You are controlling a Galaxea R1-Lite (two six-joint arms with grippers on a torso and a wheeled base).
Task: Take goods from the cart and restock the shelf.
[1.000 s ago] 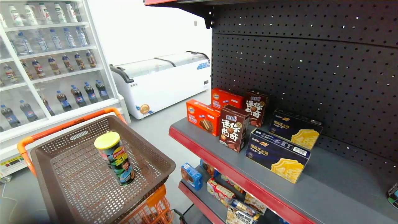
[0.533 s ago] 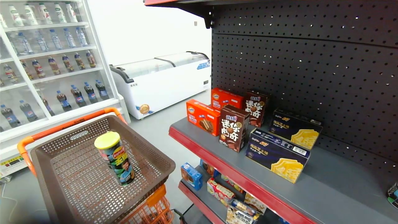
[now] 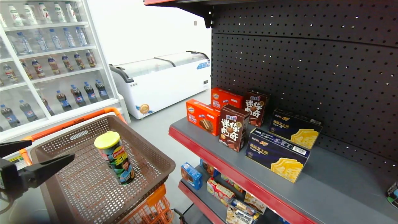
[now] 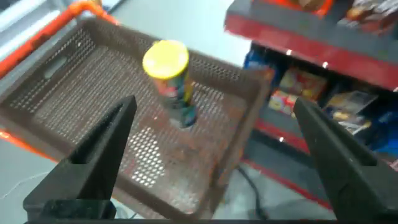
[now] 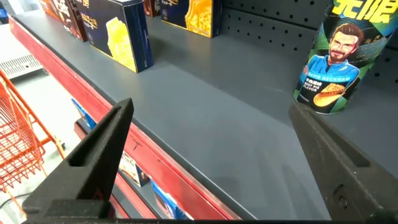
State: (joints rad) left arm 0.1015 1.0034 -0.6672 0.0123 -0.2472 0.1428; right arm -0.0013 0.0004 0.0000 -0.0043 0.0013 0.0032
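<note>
A chip can with a yellow lid stands upright in the brown perforated cart basket. My left gripper is open at the basket's near-left rim, apart from the can. From the left wrist the can sits ahead, between and beyond the spread fingers of that gripper. My right gripper hangs open over the grey shelf, holding nothing. A second chip can stands on that shelf beyond it, cut off by the right edge in the head view.
Orange boxes, brown boxes and dark blue boxes line the shelf against a black pegboard. Snack packs fill the lower shelf. A drinks cooler and a chest freezer stand behind the cart.
My left gripper has come into the head view from the lower left edge, open, beside the basket. The can and the boxes have not moved.
</note>
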